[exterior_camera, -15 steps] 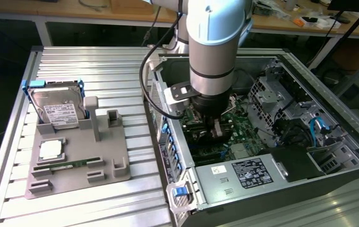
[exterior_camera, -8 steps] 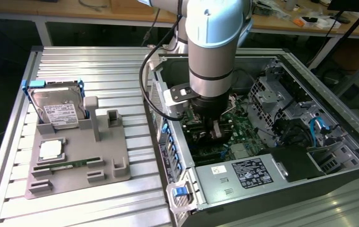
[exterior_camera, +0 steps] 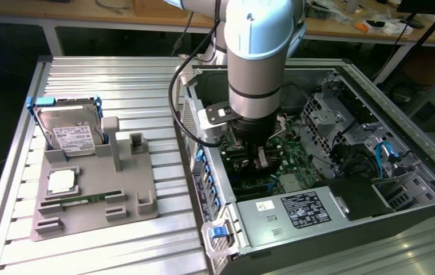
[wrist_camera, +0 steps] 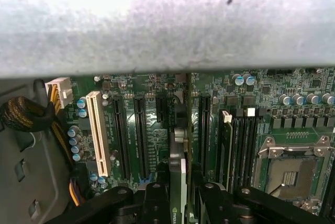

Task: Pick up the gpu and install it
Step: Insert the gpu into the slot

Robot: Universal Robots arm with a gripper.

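In the exterior view the open case [exterior_camera: 386,226] leaves a clear way down onto the motherboard [exterior_camera: 286,154] — from the gripper [exterior_camera: 260,159], the power supply [exterior_camera: 301,209] stands at 5 o'clock, the drive cage [exterior_camera: 328,112] at 2, the case wall [exterior_camera: 199,132] at 9. Under the gripped gpu [wrist_camera: 178,174] the expansion slots [wrist_camera: 141,130] lie empty; a cable bundle [wrist_camera: 23,116] lies near the white slot [wrist_camera: 97,130].
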